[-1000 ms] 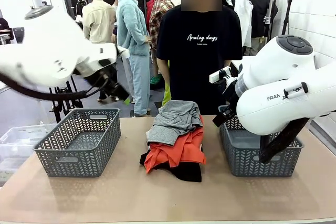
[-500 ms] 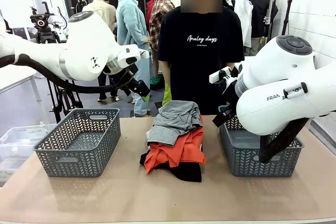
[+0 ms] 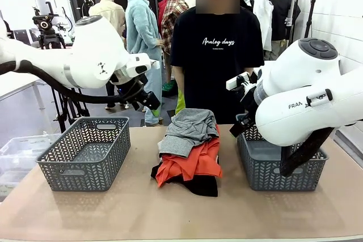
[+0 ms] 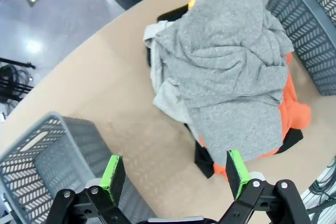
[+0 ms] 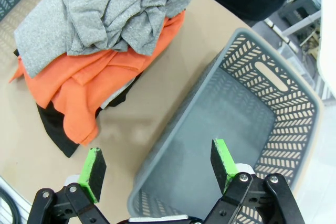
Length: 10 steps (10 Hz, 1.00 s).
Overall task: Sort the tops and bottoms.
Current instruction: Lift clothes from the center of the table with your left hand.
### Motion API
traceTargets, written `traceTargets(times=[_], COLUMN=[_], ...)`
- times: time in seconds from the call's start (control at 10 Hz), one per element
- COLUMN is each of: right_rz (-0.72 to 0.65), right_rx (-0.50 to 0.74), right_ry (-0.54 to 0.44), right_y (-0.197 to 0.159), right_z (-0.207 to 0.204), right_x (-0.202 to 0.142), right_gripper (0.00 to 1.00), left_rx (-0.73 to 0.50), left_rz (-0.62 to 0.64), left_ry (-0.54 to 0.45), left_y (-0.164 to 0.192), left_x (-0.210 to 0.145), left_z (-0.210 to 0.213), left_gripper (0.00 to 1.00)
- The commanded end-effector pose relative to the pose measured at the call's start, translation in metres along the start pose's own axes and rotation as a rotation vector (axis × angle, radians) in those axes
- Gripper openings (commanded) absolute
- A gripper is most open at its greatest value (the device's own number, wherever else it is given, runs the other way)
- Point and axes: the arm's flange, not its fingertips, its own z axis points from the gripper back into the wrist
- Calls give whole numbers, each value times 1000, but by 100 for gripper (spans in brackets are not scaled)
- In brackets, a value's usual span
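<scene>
The left arm [image 3: 91, 60] reaches in from the left above the left basket [image 3: 85, 151], wrist bent down toward the table [image 3: 130, 208]. Since half a second ago its wrist has dipped slightly and moved a little to the right. The left gripper [image 4: 174, 174] is spread wide with nothing between its green pads [image 4: 113, 171], looking down on the bare table between that basket and the clothes pile.

The pile sits mid-table between the two baskets, unmoved. A heathered grey top [image 3: 193, 126] lies uppermost, over the orange-red shirt [image 3: 190, 162], with the black garment [image 3: 195, 185] at the bottom, poking out toward the robot.

The person behind wears a black T-shirt [image 3: 218, 60] lettered "Analog days".

The right arm [image 3: 306, 94], marked "FRAN", stays folded over the right basket [image 3: 278, 168]. The right gripper [image 5: 159, 165] is also wide open and empty, above that basket's rim nearest the pile.
</scene>
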Motion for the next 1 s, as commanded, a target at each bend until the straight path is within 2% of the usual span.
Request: traceTargets(times=[0.0,0.5,0.9], right_rz=[-3,-3,-3], right_rx=[-2,-2,-2], right_ry=[-6,-6,-6], right_y=[-1,-1,-1], right_z=[-1,-1,-1], right_x=[0,0,0], right_gripper=[100,100,100], left_rx=[-60,-53,-50], left_rz=[-38,-73,-21], left_ry=[54,168,193], left_y=[-11,-43,-46], left_x=[38,95,109], left_z=[-20,-75,-113], left_gripper=[100,100,100])
